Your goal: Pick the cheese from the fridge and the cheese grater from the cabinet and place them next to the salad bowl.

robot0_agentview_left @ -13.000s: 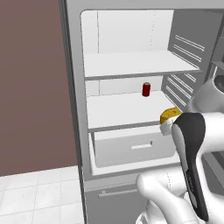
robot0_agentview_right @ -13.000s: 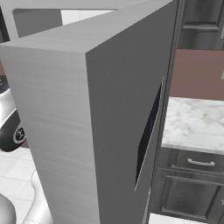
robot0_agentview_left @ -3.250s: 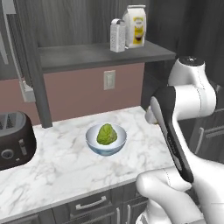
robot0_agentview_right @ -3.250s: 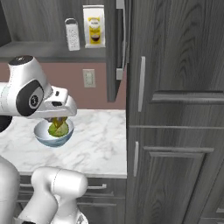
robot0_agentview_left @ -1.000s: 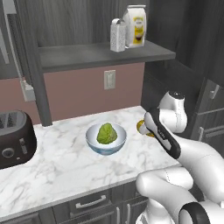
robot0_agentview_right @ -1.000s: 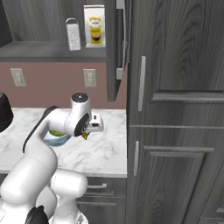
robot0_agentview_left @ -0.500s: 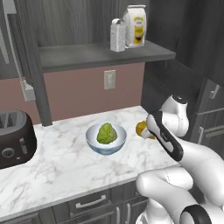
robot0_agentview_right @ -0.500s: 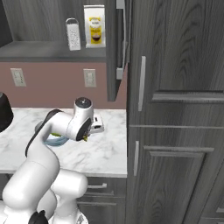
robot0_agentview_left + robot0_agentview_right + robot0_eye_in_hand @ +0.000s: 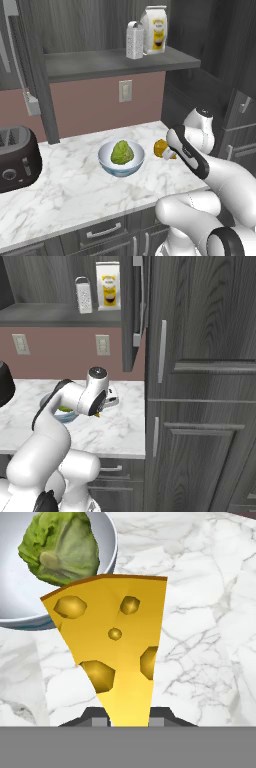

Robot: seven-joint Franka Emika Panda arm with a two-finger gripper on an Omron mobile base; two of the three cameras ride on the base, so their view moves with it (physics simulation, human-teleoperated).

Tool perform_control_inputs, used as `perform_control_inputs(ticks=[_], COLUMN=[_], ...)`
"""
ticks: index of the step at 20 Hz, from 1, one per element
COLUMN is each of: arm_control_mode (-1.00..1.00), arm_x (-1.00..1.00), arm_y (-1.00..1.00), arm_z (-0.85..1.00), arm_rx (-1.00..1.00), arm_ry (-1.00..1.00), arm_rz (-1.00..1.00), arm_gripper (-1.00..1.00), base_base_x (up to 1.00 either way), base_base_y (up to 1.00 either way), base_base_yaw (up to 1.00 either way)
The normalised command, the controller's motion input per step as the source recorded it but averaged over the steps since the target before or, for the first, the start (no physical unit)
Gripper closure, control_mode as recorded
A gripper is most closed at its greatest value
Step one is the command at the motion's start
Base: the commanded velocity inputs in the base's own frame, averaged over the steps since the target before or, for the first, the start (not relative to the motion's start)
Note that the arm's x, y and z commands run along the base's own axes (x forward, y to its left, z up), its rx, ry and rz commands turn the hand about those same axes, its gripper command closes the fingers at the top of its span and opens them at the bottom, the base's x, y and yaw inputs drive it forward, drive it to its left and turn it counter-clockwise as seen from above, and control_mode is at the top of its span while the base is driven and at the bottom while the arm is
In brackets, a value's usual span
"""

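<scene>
Hand holding cheese over marble counter, beside salad bowl.

The arm folds low and forward, elbow bent, wrist turned down. The gripper clamps its 2 fingers on the cheese.

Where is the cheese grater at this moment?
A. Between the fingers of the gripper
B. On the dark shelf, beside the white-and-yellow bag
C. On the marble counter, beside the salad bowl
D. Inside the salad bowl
B: the cheese grater stands upright on the cabinet shelf, next to the white-and-yellow bag, while the gripper holds the cheese near the salad bowl.
</scene>
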Motion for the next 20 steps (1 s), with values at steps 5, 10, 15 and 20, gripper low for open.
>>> perform_control_inputs(ticks=[5, 10, 15, 20], arm_control_mode=[-1.00, -1.00, -1.00, -1.00], arm_x=[0.03, 0.00, 0.00, 0.00], arm_y=[0.05, 0.00, 0.00, 0.00], arm_z=[-0.02, -0.19, -0.19, -0.26], arm_rx=[0.00, -0.01, -0.01, -0.02], arm_ry=[-0.01, -0.01, 0.00, 0.00], arm_rz=[0.12, 0.02, 0.00, 0.00], arm_gripper=[1.00, 1.00, 1.00, 1.00], base_base_x=[0.00, 0.00, 0.00, 0.00], base_base_y=[0.00, 0.00, 0.00, 0.00], base_base_yaw=[0.00, 0.00, 0.00, 0.00])
